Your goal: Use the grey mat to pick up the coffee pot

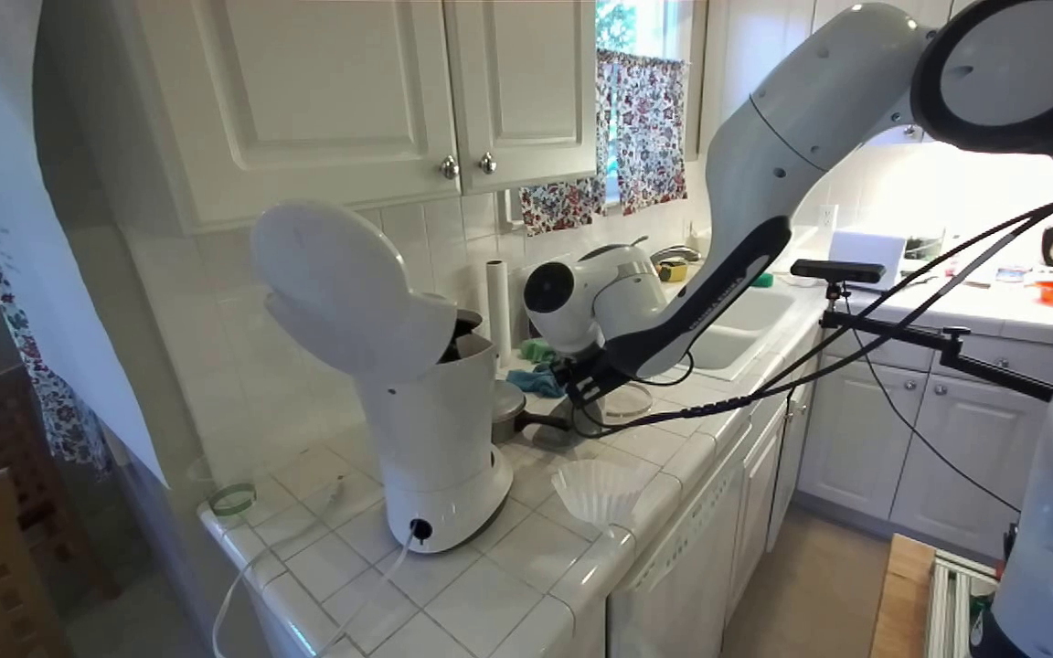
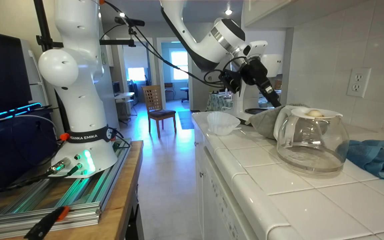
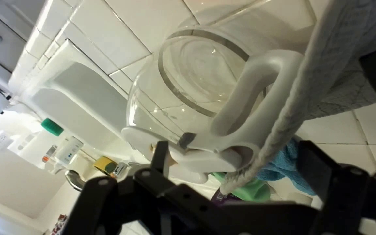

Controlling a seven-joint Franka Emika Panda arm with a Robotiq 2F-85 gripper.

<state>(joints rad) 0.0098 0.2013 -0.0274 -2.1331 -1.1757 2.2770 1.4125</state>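
Gleams as smooth, clear glass on the coffee pot [image 2: 317, 146], as slick plastic on its handle [image 3: 276, 101] and lid [image 2: 300, 112]. Looks like matt, rough cloth on the grey mat [image 2: 265, 123], crumpled fabric on the blue towel [image 2: 375, 156], thin paper on the pleated filter [image 2: 222, 123], glossy tile across the surface [image 2: 312, 210].

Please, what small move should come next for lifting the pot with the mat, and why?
Probably ease the gripper slightly toward the pot, so the mat and handle come well between its jaws: they stand open, and the wrist view shows the mat beside the handle, neither gripped.
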